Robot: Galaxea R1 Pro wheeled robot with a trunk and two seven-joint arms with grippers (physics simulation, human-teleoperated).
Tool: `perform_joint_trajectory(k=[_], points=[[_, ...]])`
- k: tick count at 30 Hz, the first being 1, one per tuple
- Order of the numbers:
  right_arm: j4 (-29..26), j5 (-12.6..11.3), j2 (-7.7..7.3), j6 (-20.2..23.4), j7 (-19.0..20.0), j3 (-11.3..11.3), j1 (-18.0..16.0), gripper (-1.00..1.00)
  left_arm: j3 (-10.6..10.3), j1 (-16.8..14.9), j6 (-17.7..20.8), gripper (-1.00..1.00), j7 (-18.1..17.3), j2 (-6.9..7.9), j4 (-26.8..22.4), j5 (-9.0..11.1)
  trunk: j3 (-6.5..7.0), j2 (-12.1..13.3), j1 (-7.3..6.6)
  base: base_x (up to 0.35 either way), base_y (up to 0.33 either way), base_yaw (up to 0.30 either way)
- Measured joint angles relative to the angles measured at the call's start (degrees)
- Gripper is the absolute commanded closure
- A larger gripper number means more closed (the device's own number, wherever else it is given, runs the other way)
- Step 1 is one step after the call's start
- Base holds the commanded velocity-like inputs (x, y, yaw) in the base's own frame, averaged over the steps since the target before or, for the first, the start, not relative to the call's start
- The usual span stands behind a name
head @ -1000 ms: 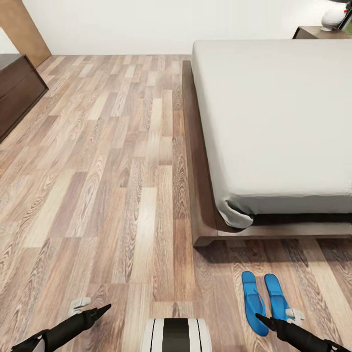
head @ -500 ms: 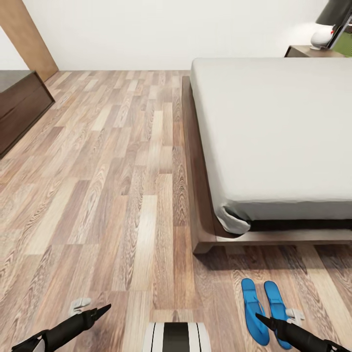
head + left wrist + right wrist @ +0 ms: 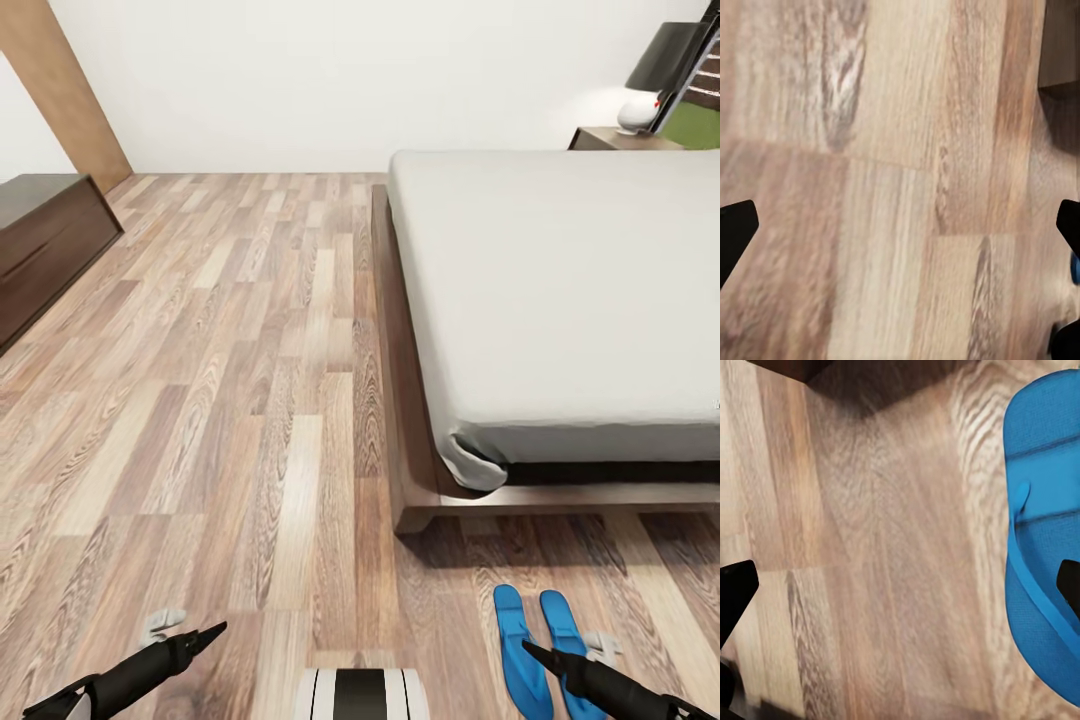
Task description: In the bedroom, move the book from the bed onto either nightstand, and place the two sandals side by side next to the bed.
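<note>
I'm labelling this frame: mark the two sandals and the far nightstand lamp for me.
left sandal (image 3: 520, 650), head view, middle of its blue sole.
right sandal (image 3: 562, 622), head view, on its strap area.
lamp (image 3: 660, 60), head view, on the dark shade.

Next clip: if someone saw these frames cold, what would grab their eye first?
Probably the two bright blue sandals, lying side by side on the wood-plank floor just past the foot corner of the bed, next to the right gripper. After that, the bed's big bare off-white mattress filling the right half of the head view, with a dark-shaded lamp on the nightstand behind it.
</note>
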Motion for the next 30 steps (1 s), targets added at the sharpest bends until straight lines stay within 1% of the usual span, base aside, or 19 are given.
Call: perform_joint_trajectory(k=[7, 9, 12, 18, 25, 28, 30], points=[[0.0, 0.0, 0.03, 0.0, 0.0, 0.1, 0.0, -1.0, 0.0, 0.0, 0.0, -1.0, 0.0, 0.04, -0.1, 0.0, 1.55, 0.1, -0.18, 0.0, 0.0, 0.0], [0.0, 0.0, 0.34, 0.0, -0.1, 0.1, 0.0, -1.0, 0.0, 0.0, 0.0, -1.0, 0.0, 0.03, -0.1, 0.0, 1.99, 0.1, -0.23, 0.0, 0.0, 0.0], [0.1, 0.0, 0.41, 0.0, -0.1, 0.1, 0.0, -1.0, 0.0, 0.0, 0.0, -1.0, 0.1, 0.01, -0.1, -0.1, 2.66, 0.2, -0.31, 0.0, 0.0, 0.0], [0.2, 0.1, 0.52, 0.0, -0.3, 0.1, 0.0, -1.0, -0.2, 0.0, 0.0, -1.0, 2.2, -0.24, -0.1, -0.1, 3.99, 0.2, -0.46, 0.0, 0.0, 0.0], [1.9, 0.4, 0.58, -0.1, -0.3, 0.0, 0.0, -1.0, -0.3, 0.0, 0.0, -1.0, 3.0, -0.41, -0.1, -0.1, 5.54, 0.3, -0.64, 0.0, 0.0, 0.0], [2.2, 0.5, 0.61, -0.1, -1.9, 0.0, 0.0, -1.0, -0.3, 0.0, 0.0, -1.0, 3.0, -0.69, 0.0, -0.2, 6.21, 0.4, -0.72, 0.0, 0.0, 0.0], [2.6, 0.5, 0.83, -0.1, -4.2, 0.1, 0.0, -1.0, -0.3, 0.0, 0.0, -1.0, 3.2, -1.07, 0.0, -0.2, 6.65, 0.4, -0.77, 0.0, 0.0, 0.0]])
